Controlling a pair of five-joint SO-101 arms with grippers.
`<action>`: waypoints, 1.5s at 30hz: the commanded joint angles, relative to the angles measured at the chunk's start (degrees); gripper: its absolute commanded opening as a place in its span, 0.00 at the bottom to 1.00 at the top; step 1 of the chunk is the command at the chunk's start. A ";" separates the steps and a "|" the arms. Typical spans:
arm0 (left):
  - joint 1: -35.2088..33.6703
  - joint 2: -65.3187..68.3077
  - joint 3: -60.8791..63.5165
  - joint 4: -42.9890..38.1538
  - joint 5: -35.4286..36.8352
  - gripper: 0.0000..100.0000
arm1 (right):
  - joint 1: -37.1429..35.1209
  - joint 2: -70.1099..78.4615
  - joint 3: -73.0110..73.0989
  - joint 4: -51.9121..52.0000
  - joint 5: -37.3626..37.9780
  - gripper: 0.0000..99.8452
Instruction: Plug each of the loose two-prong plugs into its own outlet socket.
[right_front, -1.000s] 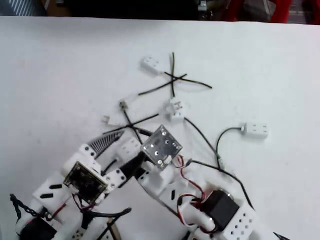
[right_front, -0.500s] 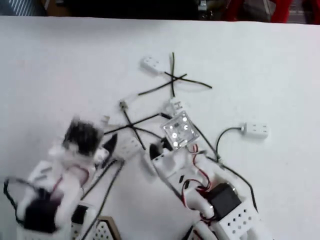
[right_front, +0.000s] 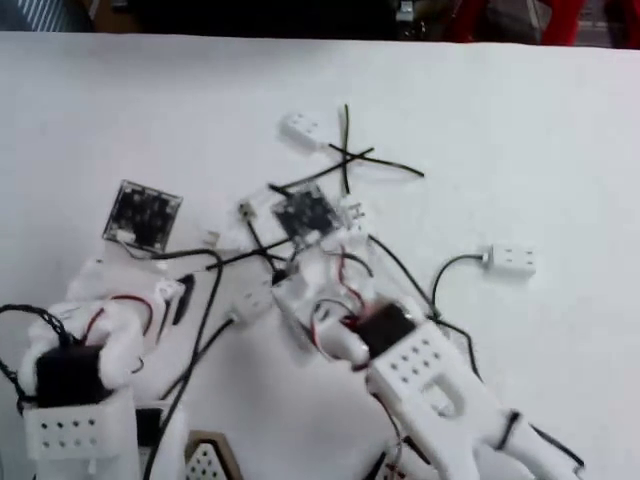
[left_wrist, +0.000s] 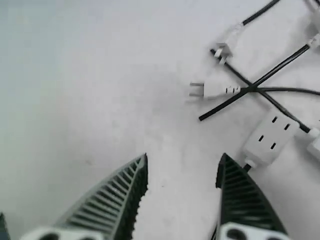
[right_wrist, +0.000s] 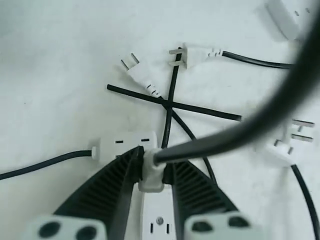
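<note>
My right gripper (right_wrist: 150, 165) is shut on a white plug (right_wrist: 150, 175) whose black cord runs off to one side. The plug sits directly over a white outlet socket (right_wrist: 159, 222); I cannot tell whether its prongs are in. A second socket (right_wrist: 122, 145) lies just beyond, past it two loose two-prong plugs (right_wrist: 137, 70) (right_wrist: 192, 54), and a third plug (right_wrist: 287, 140) off to the side. My left gripper (left_wrist: 183, 160) hangs open over bare table, short of a loose plug (left_wrist: 215, 90) and a socket (left_wrist: 272, 137).
Crossed black cords (right_front: 345, 160) sprawl over the table's middle. One outlet socket (right_front: 515, 260) lies at the right and another (right_front: 298, 128) at the back. The left arm (right_front: 90, 330) stands at the front left, the right arm (right_front: 420, 380) at the front right.
The left arm has swung away to the left, off the cords. The right arm has pushed forward toward the cord tangle.
</note>
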 joint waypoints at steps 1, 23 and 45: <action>-4.09 0.04 4.66 -3.96 -0.35 0.23 | -0.75 6.64 -3.25 -7.34 0.09 0.02; -6.11 0.04 17.05 -13.36 3.16 0.23 | -2.59 17.89 -3.16 -17.36 0.00 0.02; -6.11 0.04 17.67 -12.84 3.25 0.23 | -2.07 19.03 -2.64 -18.59 0.53 0.02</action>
